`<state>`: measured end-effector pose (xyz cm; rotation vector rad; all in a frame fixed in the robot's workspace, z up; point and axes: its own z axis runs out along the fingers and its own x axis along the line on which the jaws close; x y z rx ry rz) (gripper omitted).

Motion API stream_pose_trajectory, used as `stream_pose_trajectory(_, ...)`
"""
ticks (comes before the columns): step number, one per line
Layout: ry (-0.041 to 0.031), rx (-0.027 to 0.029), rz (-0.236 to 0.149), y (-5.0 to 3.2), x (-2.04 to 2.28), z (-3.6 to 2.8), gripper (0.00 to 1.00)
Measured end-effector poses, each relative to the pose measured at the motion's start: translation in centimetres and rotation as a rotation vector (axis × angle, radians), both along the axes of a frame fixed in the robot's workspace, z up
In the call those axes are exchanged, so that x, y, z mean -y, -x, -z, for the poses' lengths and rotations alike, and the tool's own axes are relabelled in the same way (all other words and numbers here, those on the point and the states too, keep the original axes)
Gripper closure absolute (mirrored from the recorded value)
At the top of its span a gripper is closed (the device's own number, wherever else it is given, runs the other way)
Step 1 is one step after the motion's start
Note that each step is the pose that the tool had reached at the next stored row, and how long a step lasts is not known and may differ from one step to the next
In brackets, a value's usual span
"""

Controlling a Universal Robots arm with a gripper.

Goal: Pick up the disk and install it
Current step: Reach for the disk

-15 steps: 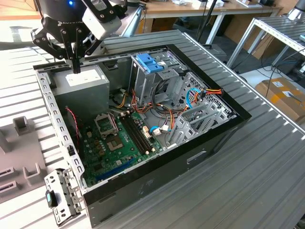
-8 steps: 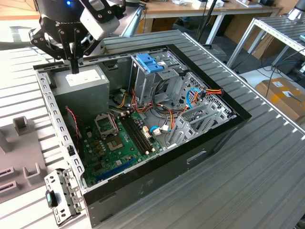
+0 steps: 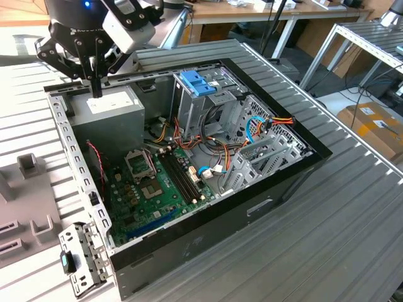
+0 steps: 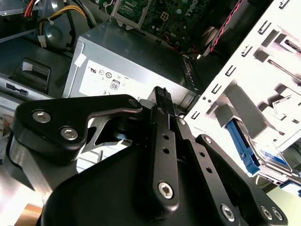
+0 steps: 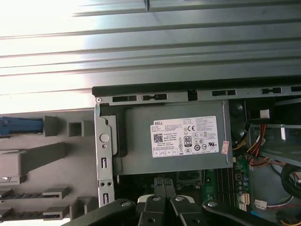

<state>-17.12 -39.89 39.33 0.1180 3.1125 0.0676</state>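
Exterior view: claw (image 3: pixel 95 91) clenched, empty, poised over grey power supply (image 3: pixel 110 107) in corner of open computer case (image 3: pixel 208 214). Pale blue tray (image 3: pixel 198 82) atop drive cage.

Both wrist views add disk (image 4: pixel 251 153) (image 5: pixel 21 126): outside case wall, sitting in grey holder (image 5: pixel 33 157) on surface, bright blue rail along edge, well apart from claw.

Blue-railed disk (image 4: pixel 256 153) stands, seemingly on edge, beside case.
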Motion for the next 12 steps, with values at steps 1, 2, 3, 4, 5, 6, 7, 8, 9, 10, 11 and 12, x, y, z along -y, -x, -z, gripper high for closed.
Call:
stream_pose_trajectory(1, 0.0, 0.0, 0.0, 0.06, 0.0, 0.0, 0.89)
stream_pose_trajectory(2, 0.0, 0.0, 0.0, 0.11, 0.0, 0.0, 0.89)
stream_pose_trajectory(3, 0.0001, 0.0, 0.0, 0.16, 0.0, 0.0, 0.89)
stream_pose_trajectory(4, 0.0, 0.0, 0.0, 0.23, 0.0, 0.0, 0.89)
stream_pose_trajectory(5, 0.0, 0.0, 0.0, 0.32, 0.0, 0.0, 0.89)
stream_pose_trajectory(6, 0.0, 0.0, 0.0, 0.36, 0.0, 0.0, 0.89)
stream_pose_trajectory(7, 0.0, 0.0, 0.0, 0.4, 0.0, 0.0, 0.89)
stream_pose_trajectory(8, 0.0, 0.0, 0.0, 0.43, 0.0, 0.0, 0.89)
stream_pose_trajectory(9, 0.0, 0.0, 0.0, 0.43, 0.0, 0.0, 0.89)
stream_pose_trajectory(10, 0.0, 0.0, 0.0, 0.44, 0.0, 0.0, 0.89)
stream_pose_trajectory(11, 0.0, 0.0, 0.0, 0.45, 0.0, 0.0, 0.89)
stream_pose_trajectory(12, 0.0, 0.0, 0.0, 0.45, 0.0, 0.0, 0.89)
